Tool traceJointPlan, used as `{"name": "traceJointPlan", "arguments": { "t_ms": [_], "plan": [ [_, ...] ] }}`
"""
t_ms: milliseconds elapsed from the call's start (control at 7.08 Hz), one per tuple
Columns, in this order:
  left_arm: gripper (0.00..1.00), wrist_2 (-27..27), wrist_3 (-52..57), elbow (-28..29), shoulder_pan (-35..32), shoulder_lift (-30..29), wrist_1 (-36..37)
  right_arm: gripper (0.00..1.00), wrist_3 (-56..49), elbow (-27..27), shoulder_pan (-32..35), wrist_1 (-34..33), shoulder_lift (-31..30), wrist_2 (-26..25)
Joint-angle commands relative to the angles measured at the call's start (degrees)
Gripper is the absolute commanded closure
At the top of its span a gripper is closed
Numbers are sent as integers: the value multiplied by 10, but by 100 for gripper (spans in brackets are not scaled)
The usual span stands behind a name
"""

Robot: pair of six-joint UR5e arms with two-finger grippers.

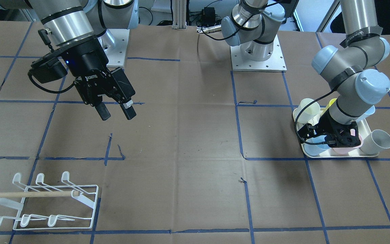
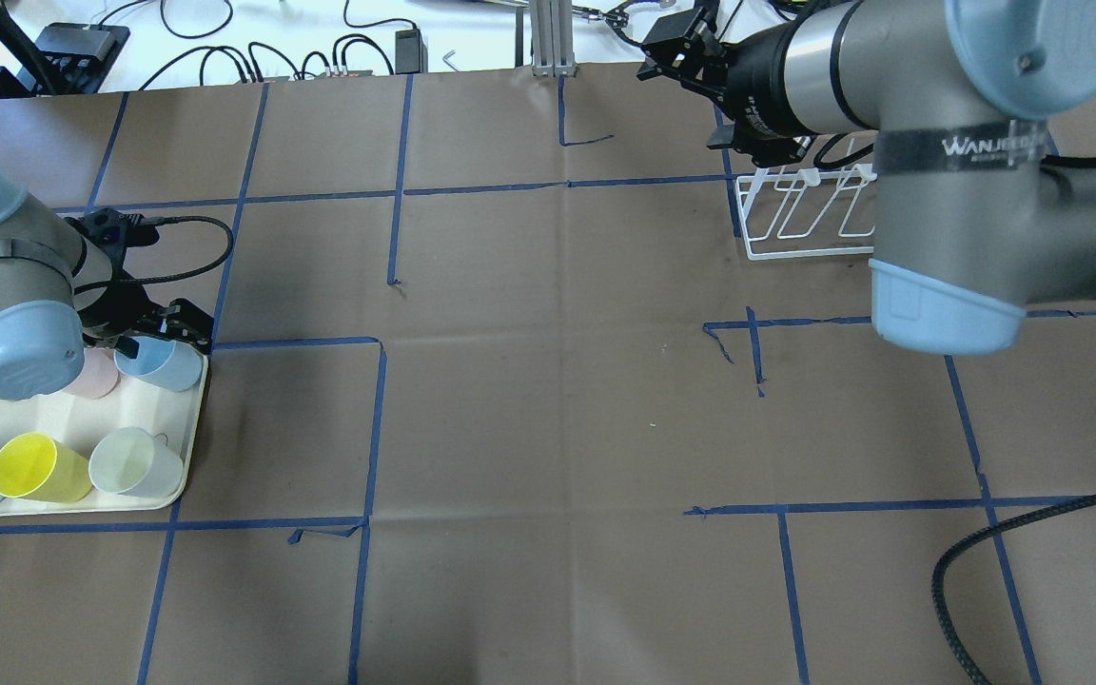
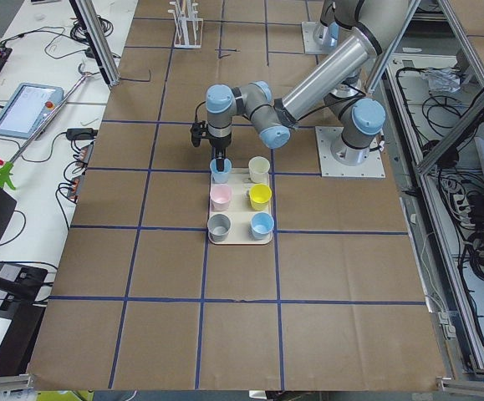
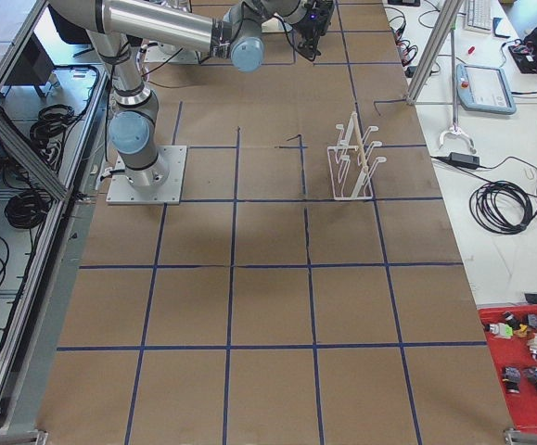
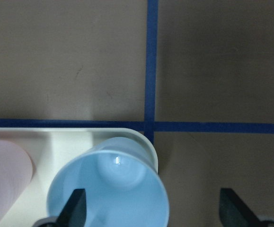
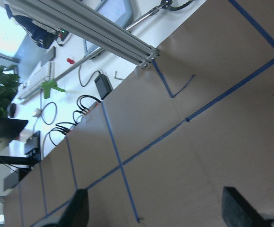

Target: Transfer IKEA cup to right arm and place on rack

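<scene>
One desk (image 1: 181, 135): brown paper, blue tape grid.
Right arm (image 1: 66, 23): reaches out above the desk. The right end effector (image 1: 116, 113) has its fingers spread and holds nothing.
Left arm (image 1: 350, 67): bent down over the tray (image 2: 53, 414). The left end effector (image 5: 152, 201) has its jaws apart, one finger inside the blue cup (image 5: 113, 189), the other outside, clear of its wall.
Rack (image 1: 46, 194): on the desk on the right arm's side, well apart from the tray.
Tray: cream, also carries five other cups (image 3: 261, 196).
Blue cup: upright, mouth up, in a tray corner.
</scene>
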Motion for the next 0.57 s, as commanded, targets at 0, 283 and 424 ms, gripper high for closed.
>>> {"name": "traceJointPlan", "arguments": {
  "t_ms": [0, 283, 424],
  "plan": [
    [36, 2, 2, 1, 0, -1, -2, 0, 150, 61, 1, -172, 7, 41],
    [95, 2, -9, 3, 0, 1, -6, 0, 340, 129, 11, -357, 7, 40],
    [100, -4, -9, 4, 0, 2, -7, 0, 393, 150, 27, -417, 14, 40]
  ]
}}
